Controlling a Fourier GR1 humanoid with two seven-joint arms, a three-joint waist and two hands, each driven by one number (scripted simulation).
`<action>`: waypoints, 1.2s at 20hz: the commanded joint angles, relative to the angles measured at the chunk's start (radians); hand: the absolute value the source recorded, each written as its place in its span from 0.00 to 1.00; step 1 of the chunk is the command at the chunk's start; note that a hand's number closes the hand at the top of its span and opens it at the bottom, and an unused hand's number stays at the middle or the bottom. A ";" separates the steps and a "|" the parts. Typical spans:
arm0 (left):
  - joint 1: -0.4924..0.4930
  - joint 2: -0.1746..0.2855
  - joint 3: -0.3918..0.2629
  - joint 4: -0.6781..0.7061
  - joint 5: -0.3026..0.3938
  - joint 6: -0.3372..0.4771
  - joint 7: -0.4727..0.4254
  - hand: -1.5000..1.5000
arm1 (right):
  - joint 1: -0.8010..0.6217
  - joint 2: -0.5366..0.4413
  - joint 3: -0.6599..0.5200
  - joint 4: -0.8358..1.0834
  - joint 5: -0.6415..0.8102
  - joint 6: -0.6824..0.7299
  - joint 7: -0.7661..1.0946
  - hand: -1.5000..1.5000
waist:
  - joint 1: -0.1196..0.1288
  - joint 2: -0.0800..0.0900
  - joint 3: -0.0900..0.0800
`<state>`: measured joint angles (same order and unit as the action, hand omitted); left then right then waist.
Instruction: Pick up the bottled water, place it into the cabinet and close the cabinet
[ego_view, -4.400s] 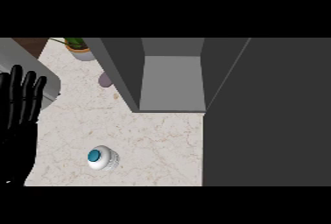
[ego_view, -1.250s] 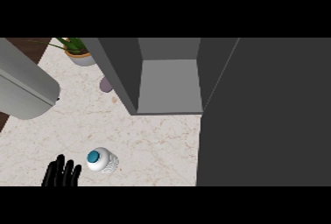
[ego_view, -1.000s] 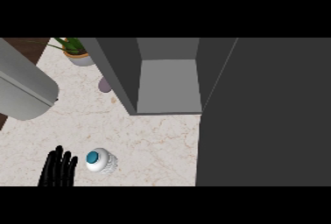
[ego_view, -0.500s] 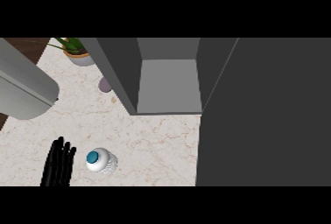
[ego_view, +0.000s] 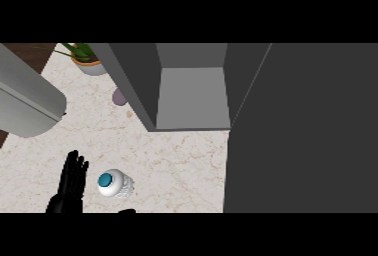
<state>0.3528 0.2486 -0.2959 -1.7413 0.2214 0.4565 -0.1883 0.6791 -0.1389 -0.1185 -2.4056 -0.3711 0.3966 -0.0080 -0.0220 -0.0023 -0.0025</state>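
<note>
The bottled water (ego_view: 114, 184) stands upright on the marble counter (ego_view: 177, 165) at the lower left; from above it shows as a white body with a teal cap. My left hand (ego_view: 69, 185) comes in from the lower edge just left of the bottle, fingers straight and pointing away from me, open and apart from the bottle. A dark tip (ego_view: 127, 211) shows at the lower edge right of the bottle. The grey cabinet (ego_view: 192, 95) stands open behind, its inside bare. Its dark door (ego_view: 303, 130) swings toward me and fills the right side. My right hand does not show.
A thick grey object stands at the upper left. A potted plant (ego_view: 87, 61) stands at the back left corner. A small mauve object (ego_view: 119, 96) lies against the cabinet's left wall. The counter's left edge runs past dark wood.
Over the last second my left hand has slid forward along the bottle's left side. Earlier it rested at the left edge, fingers up. The bottle and the cabinet door have not moved.
</note>
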 joint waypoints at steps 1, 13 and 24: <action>-0.051 -0.006 0.047 0.118 0.051 -0.067 -0.037 0.00 | 0.040 -0.027 -0.051 -0.202 -0.210 -0.023 0.096 0.00 | 0.003 0.001 0.000; -0.184 -0.128 0.138 0.523 0.082 -0.136 -0.280 0.00 | 0.096 -0.039 -0.049 -0.201 -0.217 0.009 0.051 0.00 | 0.002 0.003 -0.001; -0.241 -0.150 0.187 0.738 0.178 -0.413 -0.469 0.00 | 0.177 -0.065 -0.103 -0.210 -0.263 0.045 -0.008 0.00 | -0.001 0.001 0.000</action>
<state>0.1425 0.0996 -0.1198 -1.0578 0.3840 0.1106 -0.6183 0.7807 -0.1978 -0.1902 -2.3885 -0.4526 0.4703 -0.1032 -0.0235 -0.0010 -0.0034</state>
